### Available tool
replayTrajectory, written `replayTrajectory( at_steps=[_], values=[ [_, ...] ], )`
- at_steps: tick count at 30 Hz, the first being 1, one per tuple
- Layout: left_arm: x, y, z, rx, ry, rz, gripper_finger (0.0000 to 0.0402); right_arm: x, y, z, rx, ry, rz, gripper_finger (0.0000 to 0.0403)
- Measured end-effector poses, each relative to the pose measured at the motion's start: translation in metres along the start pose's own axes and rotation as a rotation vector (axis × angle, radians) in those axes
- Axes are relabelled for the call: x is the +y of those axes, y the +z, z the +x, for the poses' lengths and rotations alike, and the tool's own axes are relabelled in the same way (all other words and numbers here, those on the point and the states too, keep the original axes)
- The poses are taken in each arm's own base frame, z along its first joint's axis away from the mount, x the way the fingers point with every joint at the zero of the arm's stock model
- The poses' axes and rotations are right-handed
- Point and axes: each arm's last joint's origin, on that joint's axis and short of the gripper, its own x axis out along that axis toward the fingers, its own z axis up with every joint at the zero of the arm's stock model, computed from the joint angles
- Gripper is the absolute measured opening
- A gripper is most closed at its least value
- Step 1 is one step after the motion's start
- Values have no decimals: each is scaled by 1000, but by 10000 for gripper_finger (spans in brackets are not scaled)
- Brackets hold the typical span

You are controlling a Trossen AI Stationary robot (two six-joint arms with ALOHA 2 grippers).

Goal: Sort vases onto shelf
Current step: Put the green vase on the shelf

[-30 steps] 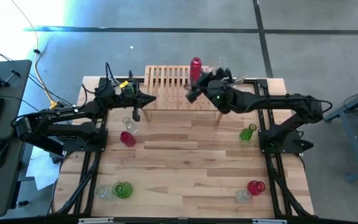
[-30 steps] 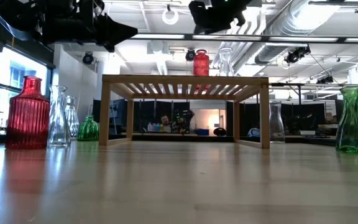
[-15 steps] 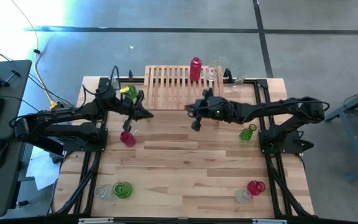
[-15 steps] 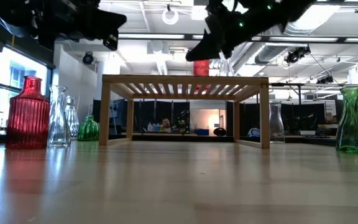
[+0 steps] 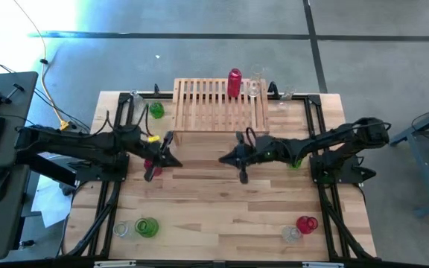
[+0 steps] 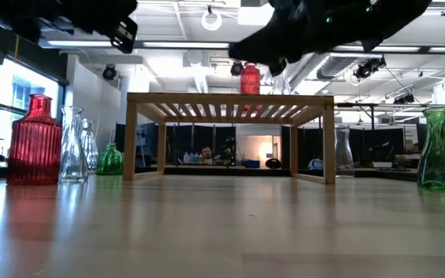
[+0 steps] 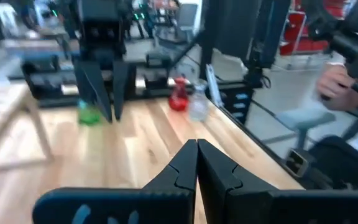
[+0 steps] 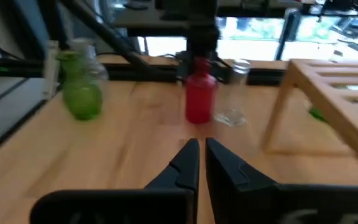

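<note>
Bench (image 5: 222,201) was light plank wood, bare across the middle. At the near edge I had a clear vase with a green vase (image 5: 147,227) on the left corner, and a red vase (image 5: 306,223) with a small clear one on the right corner.

Both arms sat high over mid-bench, tips facing each other. Left gripper (image 5: 176,162) had its jaws clenched, nothing between them; left wrist view showed the two fingers pressed together. A red ribbed vase (image 6: 34,140) stood just beside it, partly under the arm. Right gripper (image 5: 223,159) also had jaws pulled in with nothing held, only a thin slit between the fingers in its wrist view. Another green vase (image 6: 442,149) stood under the right arm's forearm.

Farther back, the shelf (image 5: 220,112) stood at the rear centre of the bench, slatted top, legs down on the planks. On its back right part: one red bottle (image 5: 234,83) upright, a clear vase (image 5: 254,87) just beside it. A small green vase (image 5: 156,111) and a clear one stood on the bench left of the shelf.

Room beyond: grey concrete floor, a desk with keyboard off to the left, white ceiling ducts and strip lights, windows at left. A person's hand (image 7: 333,79) showed in the left wrist view past the bench edge.
</note>
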Motion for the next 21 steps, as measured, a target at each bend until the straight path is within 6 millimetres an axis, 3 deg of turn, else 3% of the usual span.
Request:
replayTrajectory(
  at_steps=[10, 21],
  values=[
    [-44, -20, 8, 254, 24, -205, 1, 40, -1, 0, 0, 59, 15, 20],
    [-101, 27, 14, 594, -13, -457, 20, 60, -2, -3, 5, 119, 3, 80]
  ],
)
